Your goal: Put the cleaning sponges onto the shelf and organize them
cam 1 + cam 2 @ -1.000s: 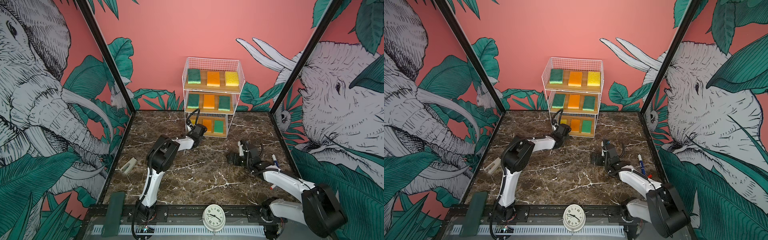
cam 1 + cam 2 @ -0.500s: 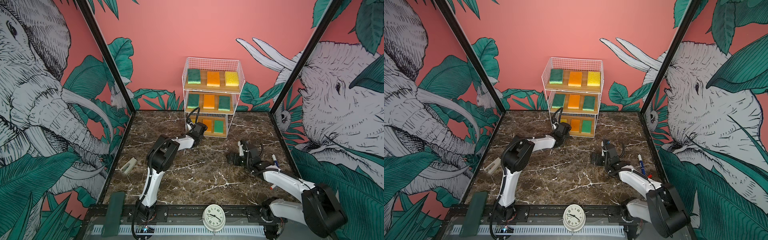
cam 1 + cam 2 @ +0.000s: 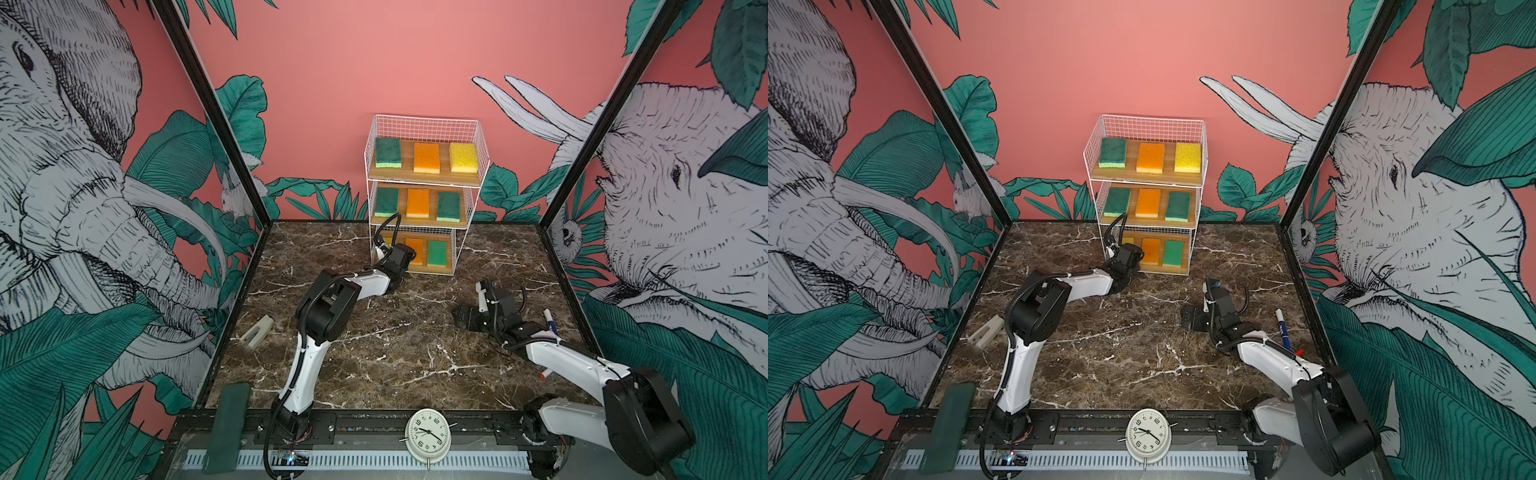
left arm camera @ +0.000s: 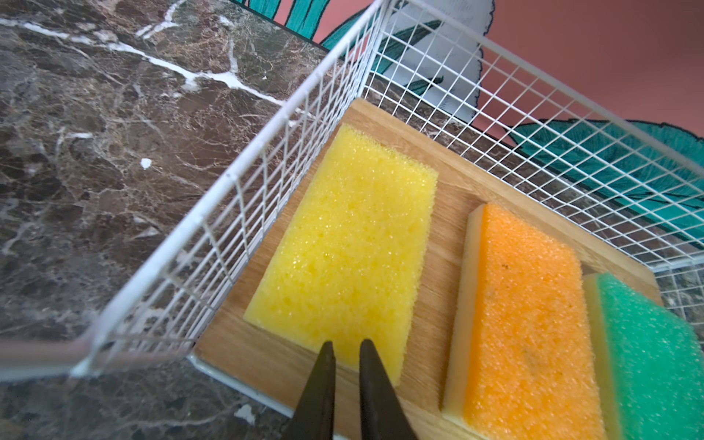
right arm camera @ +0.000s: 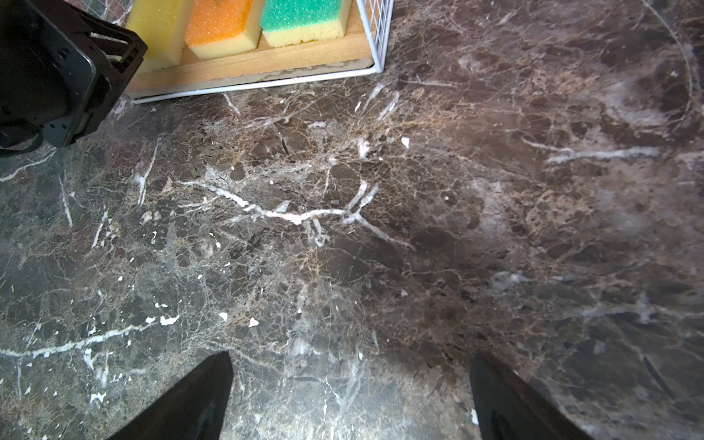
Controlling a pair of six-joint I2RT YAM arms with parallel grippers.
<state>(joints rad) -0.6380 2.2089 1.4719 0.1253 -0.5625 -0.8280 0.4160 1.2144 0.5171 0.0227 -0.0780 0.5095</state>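
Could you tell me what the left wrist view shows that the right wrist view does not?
Left wrist only: the left gripper, slightly open, at the front edge of the yellow sponge, and the pink wall behind. Right wrist only: the right gripper, open over the marble tabletop, and the left arm's black wrist. Both: yellow sponge, orange sponge and green sponge side by side on the bottom board.

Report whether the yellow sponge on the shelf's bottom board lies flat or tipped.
Flat: the yellow rectangular foam sponge rests level on the light wooden bottom board.
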